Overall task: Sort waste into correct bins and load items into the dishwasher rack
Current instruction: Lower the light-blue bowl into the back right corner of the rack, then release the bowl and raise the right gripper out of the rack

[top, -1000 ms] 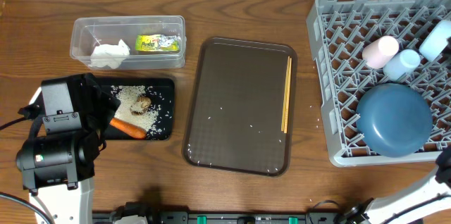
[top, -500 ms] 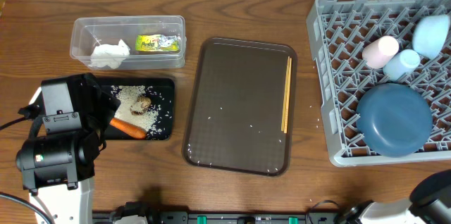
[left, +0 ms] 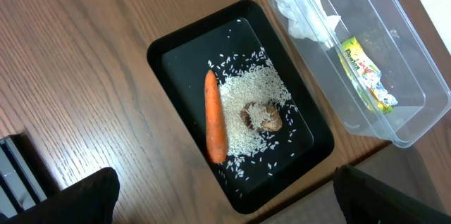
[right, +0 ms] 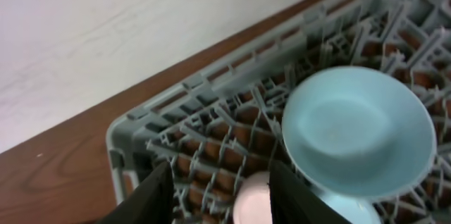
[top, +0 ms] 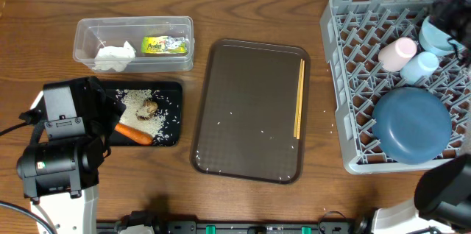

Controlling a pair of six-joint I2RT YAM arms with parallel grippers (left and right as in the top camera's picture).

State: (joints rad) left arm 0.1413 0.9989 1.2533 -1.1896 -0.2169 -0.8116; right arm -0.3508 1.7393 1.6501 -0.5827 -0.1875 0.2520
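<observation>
My right gripper point(right: 222, 182) hovers open over the grey dishwasher rack point(right: 183, 132). The whitish-pink cup point(right: 250, 199) shows below the gap, and the pale-blue bowl point(right: 359, 132) lies just right of the fingers. Overhead, the bowl point(top: 434, 35), pink cup point(top: 397, 52), pale-blue cup point(top: 421, 67) and blue plate point(top: 411, 123) sit in the rack point(top: 353, 79). Chopsticks point(top: 299, 98) lie on the brown tray. My left gripper point(left: 225, 182) is open above the black tray point(left: 165, 48), which holds the carrot point(left: 215, 118), rice point(left: 243, 94) and brown lump point(left: 262, 118). The clear tub point(left: 380, 20) holds tissue point(left: 306, 13) and wrapper point(left: 363, 72).
The dark-brown serving tray point(top: 250, 109) lies in the table's middle with a few rice grains on it. My left arm's body point(top: 62, 138) covers the black tray's left end in the overhead view. A pale wall runs behind the rack.
The pale-blue bowl has shifted left inside the rack, and my right arm has come into view over the rack's far right corner. The left arm has not moved.
</observation>
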